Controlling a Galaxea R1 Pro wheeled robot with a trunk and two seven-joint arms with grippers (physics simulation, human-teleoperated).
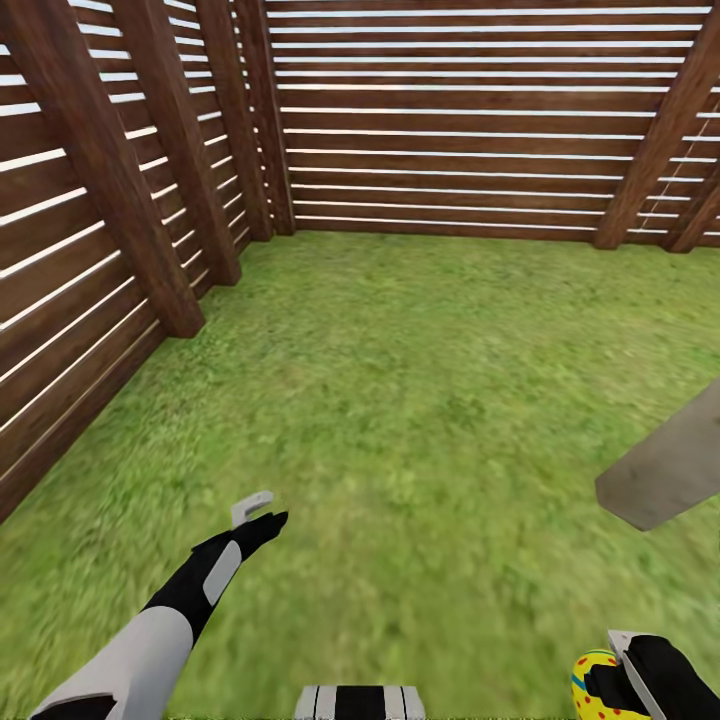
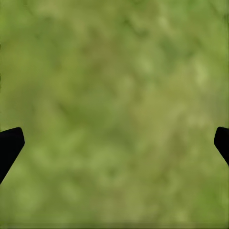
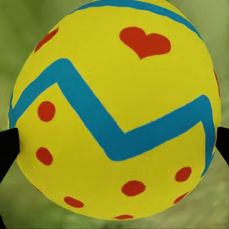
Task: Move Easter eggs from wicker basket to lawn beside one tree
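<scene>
The right gripper (image 1: 612,680), at the lower right corner of the head view, is clamped on an Easter egg (image 1: 593,686); the yellow shell with red dots pokes out to the left of the black fingers. In the right wrist view the egg (image 3: 114,114) sits between the two dark fingertips (image 3: 8,148), one touching each side, and you can read a blue zigzag, a red heart and red dots on it, with blurred grass behind.

The left gripper (image 1: 258,512) is in the lower left of the head view, reaching up and to the right over the lawn (image 1: 420,380), with nothing in it. Its wrist view has the fingertips (image 2: 9,145) at the far edges, spread wide apart over bare green.

Beyond the arms the grass runs to the brown slatted fence (image 1: 450,130) across the top and down the left side of the frame. At the right edge, a pale grey-beige trunk (image 1: 665,470) slants in, its cut-looking end over the grass.
</scene>
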